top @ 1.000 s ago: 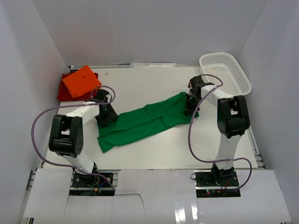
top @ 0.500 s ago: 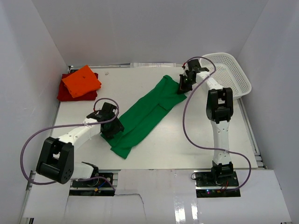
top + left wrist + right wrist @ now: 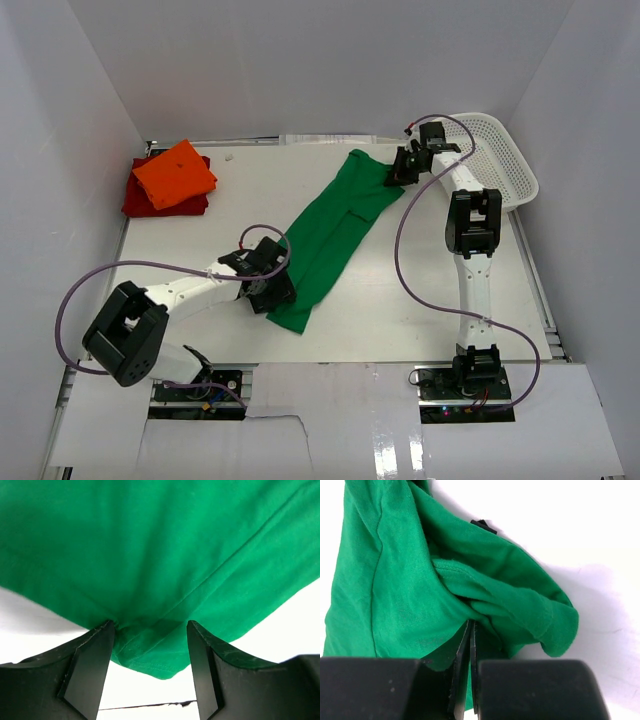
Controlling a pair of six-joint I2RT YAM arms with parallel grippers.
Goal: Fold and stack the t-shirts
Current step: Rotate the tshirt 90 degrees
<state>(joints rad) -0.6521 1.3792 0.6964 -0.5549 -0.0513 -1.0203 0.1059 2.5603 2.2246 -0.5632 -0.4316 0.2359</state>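
Note:
The bright green t-shirt [image 3: 335,225] lies stretched in a long diagonal band from far right to near centre. My right gripper [image 3: 398,172] is shut on its far end; in the right wrist view the jaws [image 3: 470,630] pinch bunched green cloth [image 3: 395,595]. My left gripper [image 3: 272,290] is at the shirt's near end. In the left wrist view its fingers [image 3: 150,630] stand apart, with the green hem [image 3: 150,545] lying between and past the tips. The folded bright orange t-shirt [image 3: 175,173] rests on the dark red t-shirt [image 3: 135,192] at the far left.
A white mesh basket [image 3: 490,150] stands at the far right corner, close behind my right gripper. White walls enclose the table on three sides. Purple cables loop beside both arms.
Both grippers have swung the green shirt from a left-right line into a steeper diagonal. The right gripper moved far back toward the basket; the left moved right and nearer with the shirt's end.

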